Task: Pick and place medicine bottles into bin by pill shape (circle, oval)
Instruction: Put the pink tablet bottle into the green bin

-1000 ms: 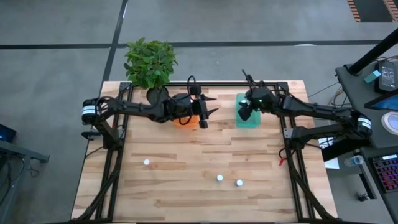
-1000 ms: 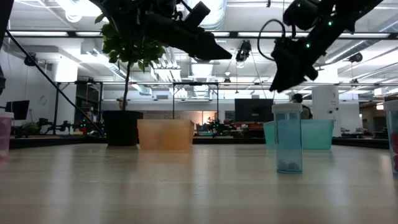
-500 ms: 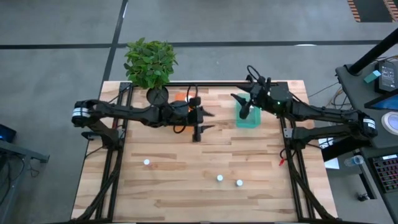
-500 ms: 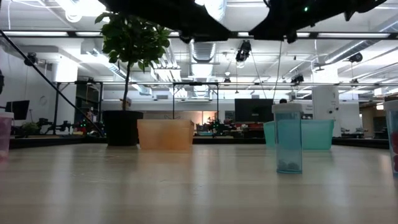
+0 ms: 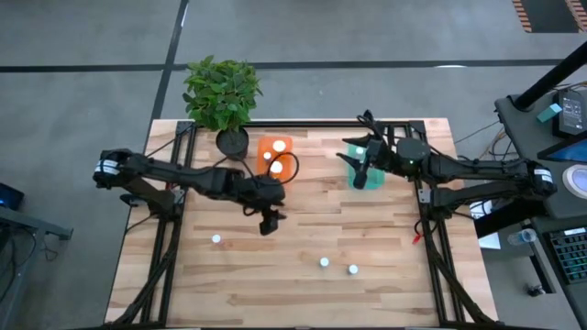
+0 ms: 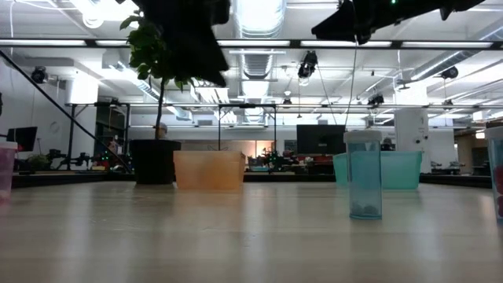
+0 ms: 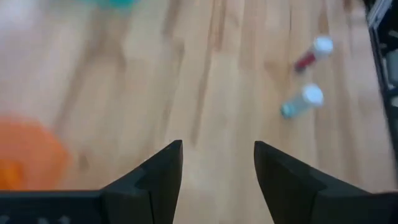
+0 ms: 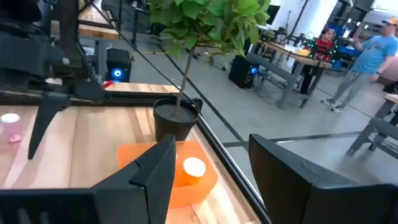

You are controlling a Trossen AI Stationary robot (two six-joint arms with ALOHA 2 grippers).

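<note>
Pale wooden planks of the bench [image 5: 303, 284] carry three loose bottles: one [image 5: 216, 240] at the left, two [image 5: 324, 262] further right. The left pincer [image 5: 268, 223] is held over the middle, fingers apart and empty; it is best lowered squarely over one cap before closing. The orange tub [image 5: 274, 156] already holds three bottles. At the right, the right pincer [image 5: 360, 171] hangs over the green tub [image 5: 354, 148], also apart and empty.
</note>
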